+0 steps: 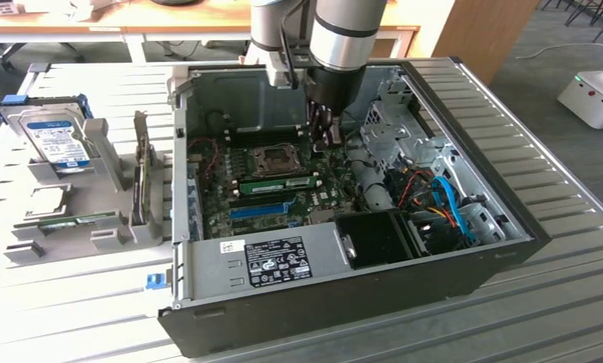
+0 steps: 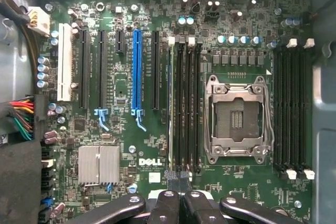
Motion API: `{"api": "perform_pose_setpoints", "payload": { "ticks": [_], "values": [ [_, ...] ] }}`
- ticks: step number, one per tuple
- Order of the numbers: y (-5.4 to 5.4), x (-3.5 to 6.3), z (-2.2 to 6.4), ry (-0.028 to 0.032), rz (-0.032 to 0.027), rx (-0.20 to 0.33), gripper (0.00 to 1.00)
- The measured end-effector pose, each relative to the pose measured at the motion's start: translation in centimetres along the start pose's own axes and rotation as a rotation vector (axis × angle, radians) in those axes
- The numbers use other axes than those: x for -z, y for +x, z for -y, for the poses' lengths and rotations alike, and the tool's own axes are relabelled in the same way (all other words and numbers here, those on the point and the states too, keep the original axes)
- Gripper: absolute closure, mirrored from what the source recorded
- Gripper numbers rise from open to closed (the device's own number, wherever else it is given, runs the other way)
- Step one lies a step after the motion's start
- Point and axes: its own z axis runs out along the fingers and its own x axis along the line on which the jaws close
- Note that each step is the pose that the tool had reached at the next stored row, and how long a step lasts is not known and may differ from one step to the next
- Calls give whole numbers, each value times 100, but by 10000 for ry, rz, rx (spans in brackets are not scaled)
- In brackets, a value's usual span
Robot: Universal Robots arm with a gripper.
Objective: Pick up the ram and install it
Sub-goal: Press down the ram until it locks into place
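A green ram (image 1: 281, 184) stick stands seated in a memory slot beside the empty CPU socket (image 1: 278, 157) on the motherboard inside the open computer case (image 1: 332, 302). In the wrist view the ram (image 2: 169, 108) shows edge-on in the slot nearest the blue expansion slot. My gripper (image 1: 328, 134) hangs low over the board near one end of the memory slots. Its black fingertips are shut together with nothing between them, just off the stick's end (image 2: 178, 176). I cannot tell whether they touch the stick.
A grey parts fixture (image 1: 100, 234) on the exterior view's left holds a hard drive with a blue label (image 1: 57, 140) and another green stick (image 1: 75, 221). A black fan shroud (image 1: 382, 238) and blue and orange cables (image 1: 437, 197) crowd the case's right side.
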Motion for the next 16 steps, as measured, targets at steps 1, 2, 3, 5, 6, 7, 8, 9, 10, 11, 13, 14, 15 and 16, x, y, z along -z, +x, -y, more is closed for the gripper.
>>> {"api": "perform_pose_setpoints", "payload": {
  "ticks": [1, 2, 3, 5, 6, 7, 8, 9, 10, 11, 13, 14, 15, 16],
  "values": [
    [0, -8, 0, 0, 0, 0, 89],
    [0, -17, 0, -1, 1, 0, 89],
    [0, -26, 1, 0, 2, 0, 89],
    [0, -41, 1, -1, 1, 0, 89],
    [0, -49, 1, 0, 1, 0, 89],
    [0, -57, 2, 0, 1, 0, 89],
    [1, -65, 2, 0, 0, 0, 89],
    [1, -74, 2, 0, 1, 0, 89],
    [1, -82, 2, 0, 0, 0, 89],
    [1, -90, 3, 0, 0, 0, 89],
    [1, -106, 3, 0, 1, 0, 89],
    [1, -115, 3, 0, 2, 0, 89],
    [1, -123, 4, 0, 0, 0, 89],
    [1, -132, 4, 0, 1, 0, 89]
  ]
}}
